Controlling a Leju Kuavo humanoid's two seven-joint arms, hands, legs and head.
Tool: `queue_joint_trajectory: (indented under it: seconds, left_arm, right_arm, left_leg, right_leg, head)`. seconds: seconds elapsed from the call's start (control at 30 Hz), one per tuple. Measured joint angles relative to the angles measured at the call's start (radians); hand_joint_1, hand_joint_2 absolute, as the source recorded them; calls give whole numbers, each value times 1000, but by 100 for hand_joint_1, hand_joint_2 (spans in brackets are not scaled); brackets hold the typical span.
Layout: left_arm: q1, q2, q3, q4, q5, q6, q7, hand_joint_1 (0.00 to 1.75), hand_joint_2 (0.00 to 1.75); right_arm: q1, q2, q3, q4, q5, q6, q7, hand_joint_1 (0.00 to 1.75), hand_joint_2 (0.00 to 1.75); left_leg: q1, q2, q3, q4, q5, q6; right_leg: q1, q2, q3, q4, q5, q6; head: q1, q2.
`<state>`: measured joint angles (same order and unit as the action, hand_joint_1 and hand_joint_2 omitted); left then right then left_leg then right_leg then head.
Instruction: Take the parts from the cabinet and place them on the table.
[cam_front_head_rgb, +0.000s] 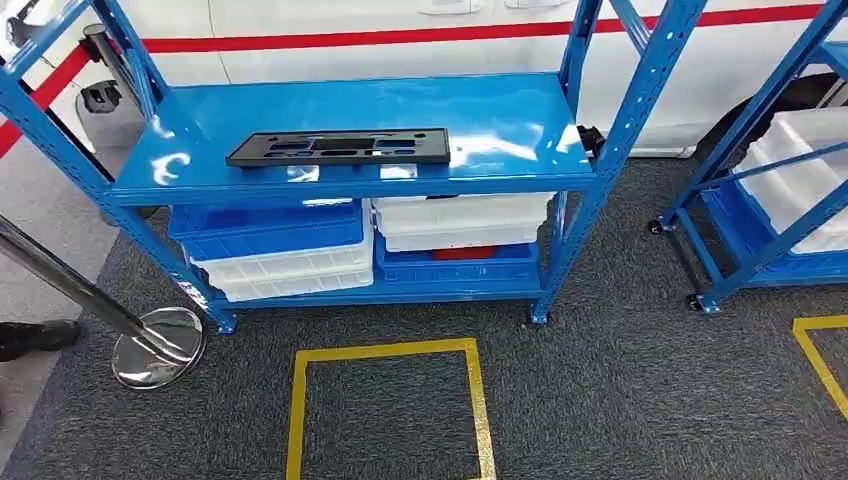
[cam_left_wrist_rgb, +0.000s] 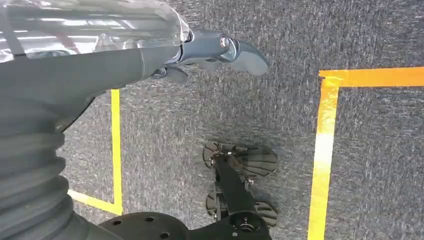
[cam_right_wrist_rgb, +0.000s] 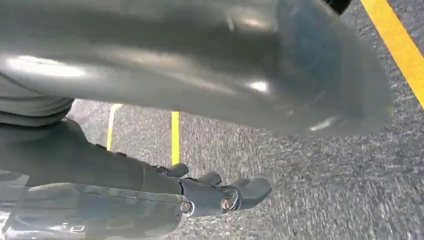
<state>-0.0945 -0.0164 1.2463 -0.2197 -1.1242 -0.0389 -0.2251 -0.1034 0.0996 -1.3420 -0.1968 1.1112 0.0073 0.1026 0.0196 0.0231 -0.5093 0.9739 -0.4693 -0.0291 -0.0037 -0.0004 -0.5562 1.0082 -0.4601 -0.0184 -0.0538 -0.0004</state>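
Your flat black plastic part with cut-out slots (cam_front_head_rgb: 340, 146) is lying on the top shelf of the blue metal cabinet (cam_front_head_rgb: 520, 160), towards its front edge. Both arms hang over the grey carpet (cam_front_head_rgb: 620, 380). The left hand (cam_left_wrist_rgb: 220, 52) holds nothing, fingers loosely apart. Same story for the right hand (cam_right_wrist_rgb: 225, 192): loose and holding nothing.

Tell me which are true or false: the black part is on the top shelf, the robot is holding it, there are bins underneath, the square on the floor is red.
1. The black part lies on the blue rack's top shelf. True.
2. The left hand holds the part. False: it holds nothing and hangs over the carpet.
3. Blue and white bins sit on the lower shelf. True.
4. The floor square is red. False: it is yellow tape.
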Motion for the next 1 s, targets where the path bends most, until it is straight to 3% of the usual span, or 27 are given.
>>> queue_joint_trajectory:
  seconds: [0.6, 0.63, 0.77, 0.9, 0.93, 0.97, 1.0]
  left_arm:
    - [-2, 5, 0, 0, 10, -16, -42, 0, 175]
    - [-2, 5, 0, 0, 11, -16, -43, 0, 175]
    - [-1, 5, 3, 0, 50, -30, -58, 0, 175]
    - [7, 5, -36, 0, 114, -34, -55, 0, 175]
    - [10, 5, -49, -1, 132, -34, -51, 0, 175]
    - [12, 5, -62, -2, 149, -33, -46, 0, 0]
    - [16, 5, -78, -3, 165, -33, -43, 0, 0]
  right_arm:
    - [0, 9, 72, 0, 52, 26, -55, 0, 0]
    - [0, 9, 73, 0, 52, 27, -56, 0, 175]
    - [3, 10, 84, 0, 52, 42, -66, 0, 175]
    - [16, 8, 158, 0, -5, 45, -66, 0, 175]
    - [19, 8, 176, -2, -24, 44, -66, 0, 0]
    - [22, 7, 193, -3, -41, 43, -66, 0, 0]
    - [26, 6, 210, -5, -60, 42, -66, 0, 0]
  left_leg:
    - [-2, 0, -4, 8, -1, 0]
    - [-2, 0, -4, 8, -1, 0]
    - [-2, 0, -4, 8, -1, 0]
    - [-2, 0, -4, 8, -1, 0]
    - [-2, 0, -4, 8, -2, 1]
    - [-2, 0, -4, 8, -2, 1]
    - [-2, 0, -4, 8, -2, 1]
  right_leg:
    - [-3, 0, 0, 0, 3, 5]
    - [-3, 0, 0, 0, 3, 5]
    - [-3, 0, 0, 0, 3, 5]
    - [-3, 0, 0, 0, 3, 5]
    - [-3, 0, 0, 0, 3, 5]
    - [-3, 0, 0, 0, 3, 5]
    - [-3, 0, 0, 0, 3, 5]
  head:
    - [0, 0]
    - [0, 0]
    - [0, 0]
    - [0, 0]
    - [0, 0]
    - [0, 0]
    - [0, 0]
